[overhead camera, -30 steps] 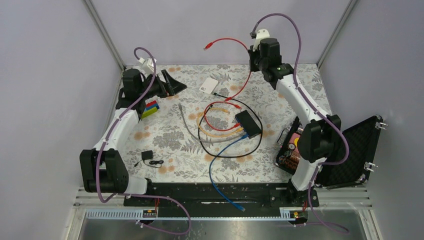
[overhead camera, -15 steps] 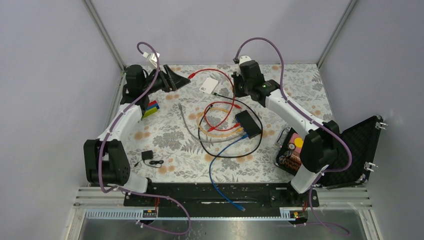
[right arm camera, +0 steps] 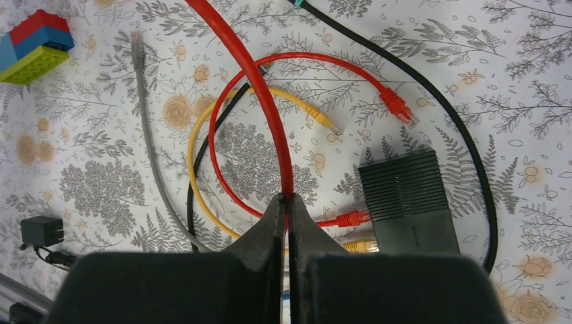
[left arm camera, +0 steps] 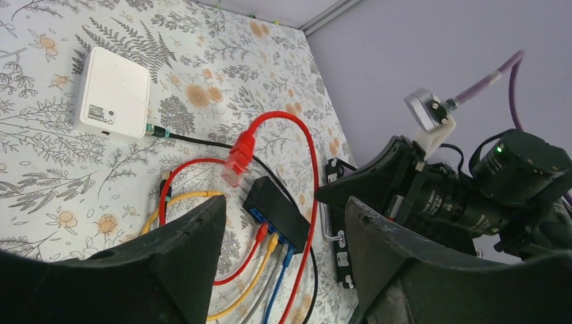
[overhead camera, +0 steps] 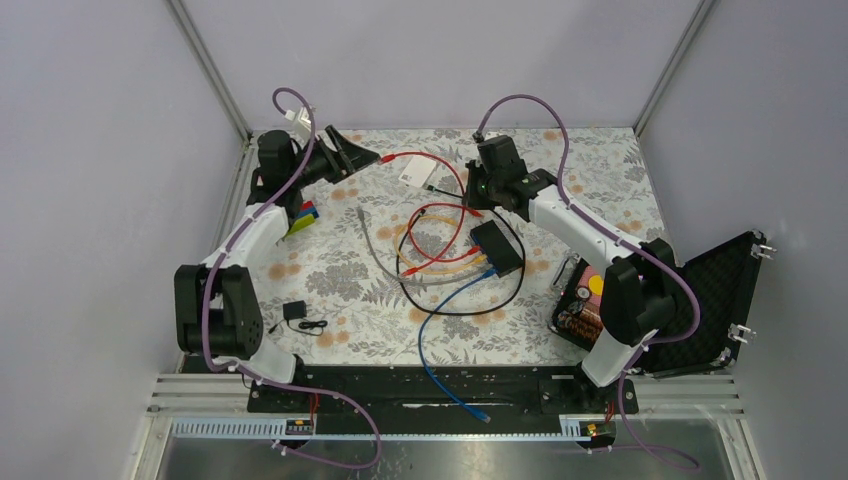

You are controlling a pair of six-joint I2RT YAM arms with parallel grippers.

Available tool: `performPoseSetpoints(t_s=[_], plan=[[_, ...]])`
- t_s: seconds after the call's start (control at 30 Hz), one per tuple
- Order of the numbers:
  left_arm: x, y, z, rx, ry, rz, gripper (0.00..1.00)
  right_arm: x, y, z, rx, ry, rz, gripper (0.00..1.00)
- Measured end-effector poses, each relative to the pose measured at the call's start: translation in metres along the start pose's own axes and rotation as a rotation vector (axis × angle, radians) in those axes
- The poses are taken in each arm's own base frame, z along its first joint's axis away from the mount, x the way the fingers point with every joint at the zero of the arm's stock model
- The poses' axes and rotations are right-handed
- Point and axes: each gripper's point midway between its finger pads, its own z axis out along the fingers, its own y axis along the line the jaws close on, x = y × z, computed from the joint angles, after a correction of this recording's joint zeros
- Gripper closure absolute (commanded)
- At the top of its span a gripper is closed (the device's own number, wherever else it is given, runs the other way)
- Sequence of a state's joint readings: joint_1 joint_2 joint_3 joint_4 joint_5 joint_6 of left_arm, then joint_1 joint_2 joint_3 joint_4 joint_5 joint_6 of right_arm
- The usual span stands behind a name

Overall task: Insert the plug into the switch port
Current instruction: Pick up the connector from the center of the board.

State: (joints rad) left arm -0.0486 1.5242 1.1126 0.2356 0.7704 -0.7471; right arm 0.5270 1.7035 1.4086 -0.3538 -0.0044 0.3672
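The plug (left arm camera: pixel 239 152) is red and translucent-tipped, on the end of a red cable (right arm camera: pixel 260 94) that arches above the table. My right gripper (right arm camera: pixel 288 200) is shut on that cable, a little left of the black switch (right arm camera: pixel 408 199). In the top view the right gripper (overhead camera: pixel 472 196) hangs above the cable tangle. My left gripper (left arm camera: pixel 284 202) is open and empty, and the plug floats just beyond its fingertips. The switch port is on the blue-edged side (left arm camera: pixel 268 220), where red, yellow, grey and blue plugs sit. In the top view the left gripper (overhead camera: pixel 362 150) faces the plug (overhead camera: pixel 388 158).
A white box (left arm camera: pixel 111 94) with a black lead lies at the back. Loose red (right arm camera: pixel 394 106), yellow (right arm camera: pixel 325 121) and grey (right arm camera: pixel 137 44) plugs lie on the floral mat. Coloured blocks (overhead camera: pixel 300 217) are at left, a small black adapter (overhead camera: pixel 295 312) in front, an open case (overhead camera: pixel 690 300) at right.
My right gripper has come down and left from the back wall, carrying the red cable. The left gripper swung toward the back, closer to the plug, and its jaws narrowed a little.
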Motion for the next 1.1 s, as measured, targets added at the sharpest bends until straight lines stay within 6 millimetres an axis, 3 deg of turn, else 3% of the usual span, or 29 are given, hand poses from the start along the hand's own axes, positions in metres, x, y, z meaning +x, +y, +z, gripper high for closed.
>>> performPoseSetpoints(t_s=[0.3, 0.7, 0.93, 1.1], plan=[[0.016, 0.037, 0.015, -0.074, 0.037, -0.132, 0.41, 0.001, 0.004, 0.0, -0.017, 0.003, 0.032, 1.0], [0.01, 0.03, 0.019, -0.05, 0.014, -0.169, 0.5, 0.011, 0.007, 0.002, -0.045, 0.011, 0.078, 1.0], [0.014, 0.034, 0.026, -0.036, 0.022, -0.187, 0.63, 0.019, 0.007, 0.002, -0.048, 0.021, 0.078, 1.0], [0.023, 0.041, 0.032, -0.043, 0.045, -0.214, 0.84, 0.022, 0.01, 0.004, -0.054, 0.02, 0.078, 1.0]])
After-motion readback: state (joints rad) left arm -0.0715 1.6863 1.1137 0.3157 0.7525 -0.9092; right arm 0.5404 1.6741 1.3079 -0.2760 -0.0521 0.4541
